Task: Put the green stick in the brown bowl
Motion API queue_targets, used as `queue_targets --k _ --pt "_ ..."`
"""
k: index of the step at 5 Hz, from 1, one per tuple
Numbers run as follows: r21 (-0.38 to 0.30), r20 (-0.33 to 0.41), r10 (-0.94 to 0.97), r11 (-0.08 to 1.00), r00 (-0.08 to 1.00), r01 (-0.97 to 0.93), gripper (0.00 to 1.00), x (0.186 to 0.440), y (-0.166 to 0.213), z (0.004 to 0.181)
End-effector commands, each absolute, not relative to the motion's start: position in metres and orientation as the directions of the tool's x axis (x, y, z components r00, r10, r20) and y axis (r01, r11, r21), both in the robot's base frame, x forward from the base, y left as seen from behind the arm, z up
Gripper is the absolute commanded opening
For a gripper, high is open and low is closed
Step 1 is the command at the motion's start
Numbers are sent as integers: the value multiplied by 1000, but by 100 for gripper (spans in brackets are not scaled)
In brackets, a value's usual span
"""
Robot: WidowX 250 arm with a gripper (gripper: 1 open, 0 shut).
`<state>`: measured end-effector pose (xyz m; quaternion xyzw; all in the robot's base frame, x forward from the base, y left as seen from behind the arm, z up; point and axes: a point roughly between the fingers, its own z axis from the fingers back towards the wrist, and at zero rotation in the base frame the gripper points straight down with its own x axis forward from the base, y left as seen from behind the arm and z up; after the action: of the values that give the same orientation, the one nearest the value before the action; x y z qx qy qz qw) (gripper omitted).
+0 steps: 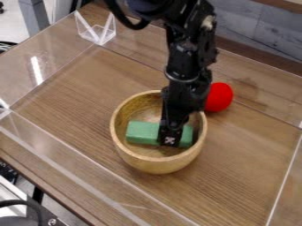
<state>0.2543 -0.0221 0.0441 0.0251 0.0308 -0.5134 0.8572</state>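
Green stick (147,133) is laid flat inside the brown bowl (139,158), long axis running left to right, directly beneath the downward-pointing gripper (172,138), whose jaws are spread and appear released.

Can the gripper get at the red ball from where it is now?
Probably yes. The gripper is down in the bowl over the green stick, and the red ball sits uncovered just beyond the bowl's rim; it would only need to lift first.

I see the brown bowl (139,155) is pale wood with visible grain, the green stick (147,132) smooth and matt, the table (71,97) wood-grained, its surrounding walls (35,66) clear glossy plastic.
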Motion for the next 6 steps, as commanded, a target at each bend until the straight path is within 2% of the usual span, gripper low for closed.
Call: queue_targets --k 1,3,4,5,6 --pt "90 -30 -816 573 577 815 100 266 -20 80" --pt "141 60 -677 733 734 665 100 267 25 138" --pt "135 102 -548 835 830 534 100 270 25 155" --pt "138 144 -438 897 887 421 100 273 21 162" --pt "139 174 -420 906 891 400 100 281 17 160"
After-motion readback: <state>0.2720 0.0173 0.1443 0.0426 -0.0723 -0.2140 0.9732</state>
